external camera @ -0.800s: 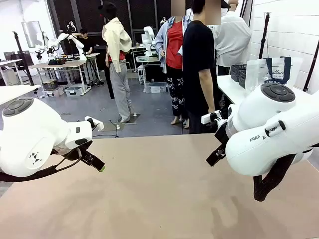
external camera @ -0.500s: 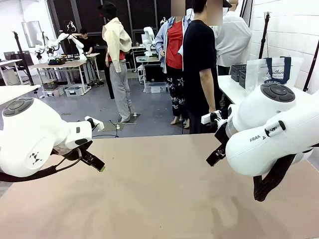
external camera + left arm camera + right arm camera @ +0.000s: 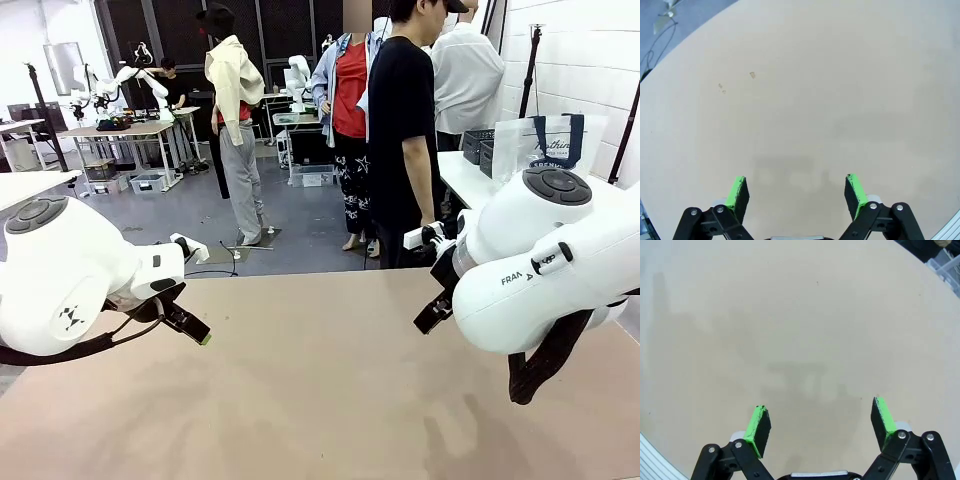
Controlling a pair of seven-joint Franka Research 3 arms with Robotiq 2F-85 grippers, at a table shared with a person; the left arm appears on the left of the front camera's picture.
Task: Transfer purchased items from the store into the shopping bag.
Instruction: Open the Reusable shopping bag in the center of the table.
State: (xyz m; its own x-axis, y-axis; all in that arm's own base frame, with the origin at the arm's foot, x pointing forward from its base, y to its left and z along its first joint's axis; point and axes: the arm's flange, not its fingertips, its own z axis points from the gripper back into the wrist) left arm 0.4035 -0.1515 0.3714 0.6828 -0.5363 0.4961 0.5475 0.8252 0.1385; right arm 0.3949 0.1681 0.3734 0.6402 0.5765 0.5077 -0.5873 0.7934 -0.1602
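My left gripper hangs open over the bare brown table top, with nothing between its green pads. In the front view it sits at the left. My right gripper is open too, also above bare table, and appears at the right in the front view. The shopping bag, frosted clear with navy handles, stands on a white side table behind my right arm. A dark mesh basket, the store, stands just left of the bag. The purchased items are out of view.
A person in a black T-shirt stands at the table's far edge, right of centre, with other people behind. My bulky white arms flank the table. The table edge curves along the left wrist view's top left corner.
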